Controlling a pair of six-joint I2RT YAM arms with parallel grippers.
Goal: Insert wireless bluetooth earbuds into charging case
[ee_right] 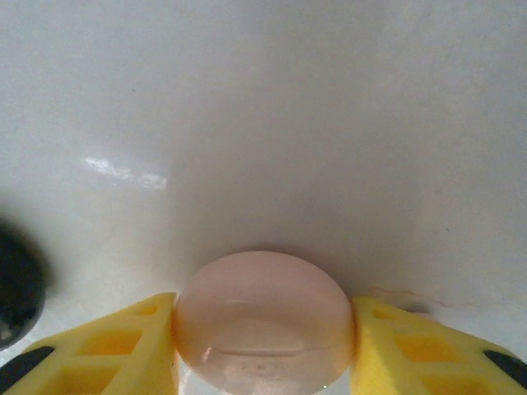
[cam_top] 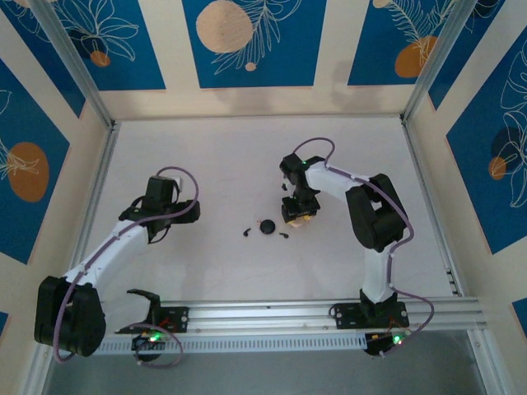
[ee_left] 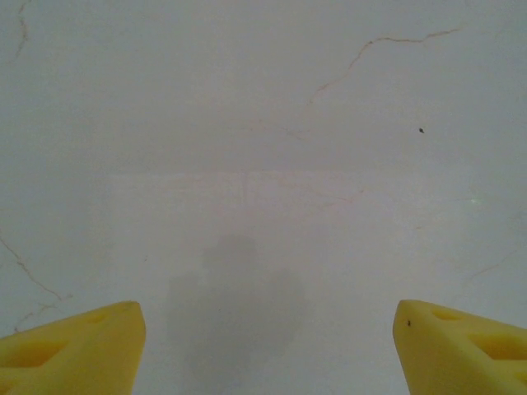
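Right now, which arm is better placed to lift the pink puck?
Right. The right gripper brackets the pink puck, fingers touching both sides, earbuds close by. The left gripper hangs open over bare table, farther off.

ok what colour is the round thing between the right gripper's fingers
The case is pale pink, clearest in the right wrist view.

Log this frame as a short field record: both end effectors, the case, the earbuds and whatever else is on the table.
left end effector: open, over bare table
right end effector: closed on charging case, touching both its sides
charging case: pale pink, rounded, lid shut
earbuds: two, loose on table, one each side of black puck
earbuds in case: none yet
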